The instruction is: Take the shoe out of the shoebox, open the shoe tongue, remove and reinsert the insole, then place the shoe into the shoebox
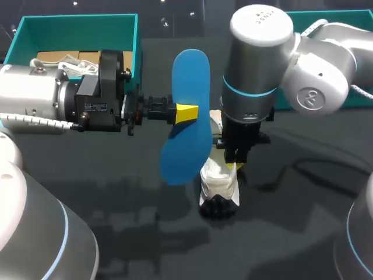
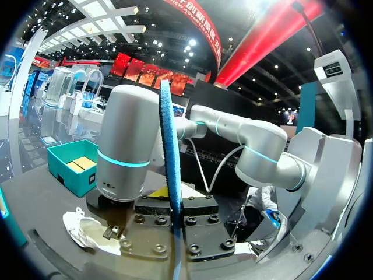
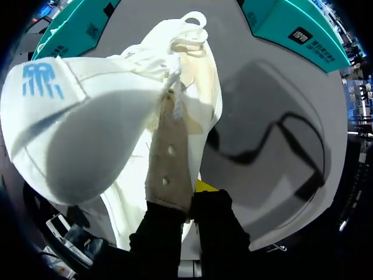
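Shoe (image 1: pixel 218 186) out of shoebox (image 1: pixel 76 23), lying mid-surface, upper pinched by right end effector (image 1: pixel 236 166). Insole (image 1: pixel 187 116) already out, clamped in left end effector (image 1: pixel 186 112), raised off the surface. Yet to do: reinsert insole, rebox shoe.

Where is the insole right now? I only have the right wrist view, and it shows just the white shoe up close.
Observer: Out of the shoe. The head view shows the blue insole held in the air by the left end effector, beside the shoe.
Operator: Is it gripped, or only touched?
Observer: Gripped. The left wrist view shows the insole edge-on and upright, with the fingers against it from both sides.
Operator: And what is in the shoebox?
Observer: In the head view the teal shoebox stands at the far left of the table, with brown packing inside.
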`<state>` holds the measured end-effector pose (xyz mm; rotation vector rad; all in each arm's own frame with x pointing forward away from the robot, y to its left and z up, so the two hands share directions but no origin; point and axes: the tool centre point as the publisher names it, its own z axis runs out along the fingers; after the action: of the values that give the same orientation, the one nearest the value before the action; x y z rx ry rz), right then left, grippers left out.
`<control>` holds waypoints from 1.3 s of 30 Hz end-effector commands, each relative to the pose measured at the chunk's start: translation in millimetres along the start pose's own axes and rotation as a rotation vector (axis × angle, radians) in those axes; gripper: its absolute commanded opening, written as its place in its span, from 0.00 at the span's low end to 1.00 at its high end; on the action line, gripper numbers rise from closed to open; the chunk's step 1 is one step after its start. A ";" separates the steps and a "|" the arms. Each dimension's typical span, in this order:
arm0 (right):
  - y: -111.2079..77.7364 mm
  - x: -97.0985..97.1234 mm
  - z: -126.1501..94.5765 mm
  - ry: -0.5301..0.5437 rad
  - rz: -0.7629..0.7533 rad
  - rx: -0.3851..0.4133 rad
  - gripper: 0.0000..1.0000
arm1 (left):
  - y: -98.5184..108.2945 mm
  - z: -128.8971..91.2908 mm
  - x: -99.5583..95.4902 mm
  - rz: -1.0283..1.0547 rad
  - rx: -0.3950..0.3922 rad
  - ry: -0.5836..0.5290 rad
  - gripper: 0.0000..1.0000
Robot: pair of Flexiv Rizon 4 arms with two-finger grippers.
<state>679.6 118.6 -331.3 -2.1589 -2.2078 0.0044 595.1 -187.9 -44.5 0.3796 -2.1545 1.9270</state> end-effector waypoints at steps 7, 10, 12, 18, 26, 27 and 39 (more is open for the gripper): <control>-6.4 1.5 0.8 0.043 -0.045 0.007 0.00 | 0.8 1.7 0.2 0.000 0.002 -0.001 0.00; -7.0 3.7 5.7 0.055 -0.072 0.014 0.00 | 0.8 1.7 0.2 0.000 0.002 -0.001 0.00; -6.5 5.1 10.1 0.061 -0.090 0.024 0.00 | 0.8 1.7 0.2 0.000 0.002 -0.001 0.00; -6.5 9.6 22.9 0.075 -0.135 0.054 0.00 | 0.8 1.7 0.2 0.000 0.002 -0.001 0.00; -8.6 7.7 36.5 0.106 -0.131 0.081 0.00 | 0.8 1.7 0.2 0.000 0.002 -0.001 0.00; -9.2 7.2 37.5 0.108 -0.130 0.082 0.00 | 0.8 1.7 0.2 0.000 0.002 -0.001 0.00; -16.6 5.6 48.2 0.142 -0.113 0.106 0.20 | 0.8 1.7 0.2 0.000 0.002 -0.001 0.00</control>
<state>662.7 128.0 -375.1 -1.9169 -2.2023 -0.0188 595.1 -187.9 -44.5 0.3796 -2.1544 1.9271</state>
